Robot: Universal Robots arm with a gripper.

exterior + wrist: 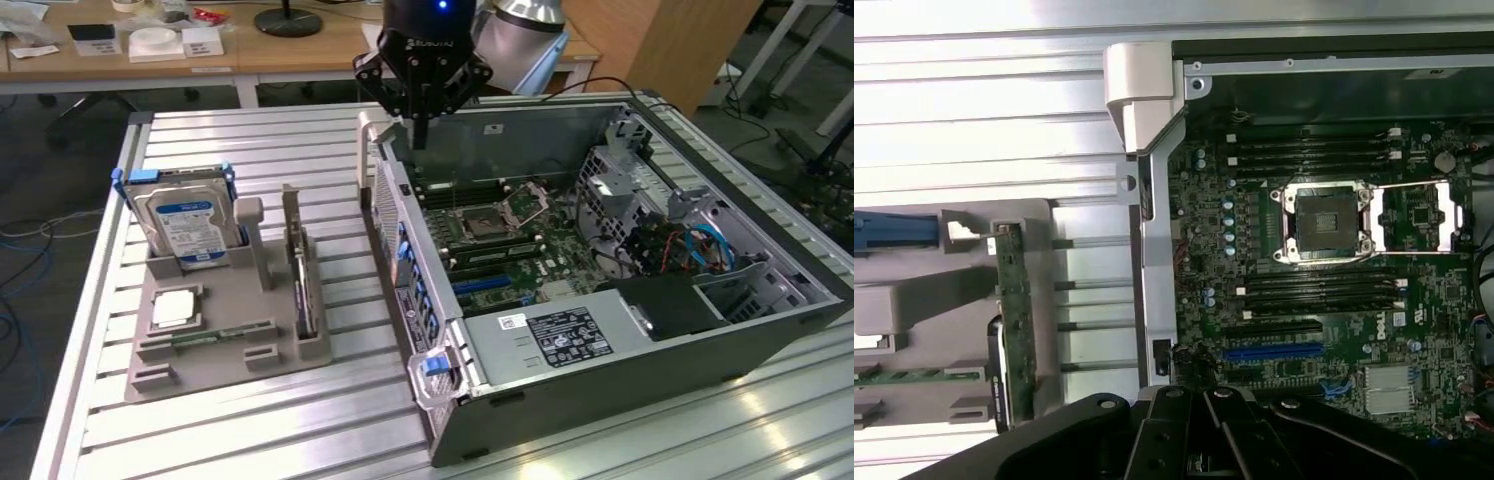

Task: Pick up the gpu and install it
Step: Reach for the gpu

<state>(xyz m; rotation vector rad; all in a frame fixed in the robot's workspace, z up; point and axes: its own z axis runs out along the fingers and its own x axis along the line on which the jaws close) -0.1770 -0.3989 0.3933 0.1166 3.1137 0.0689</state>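
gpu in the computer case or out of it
Out. The gpu stands on edge in a slot of the gray holder beside the open case.

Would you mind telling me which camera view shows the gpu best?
The exterior view: the gpu stands on edge in a slot of the grey holder, so its length and height are both visible. The wrist view looks down on its narrow green edge.

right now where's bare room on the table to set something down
Bare slats in front of the grey holder and behind the hard drive. Strip between holder and computer case is narrow; inside the case is crowded.
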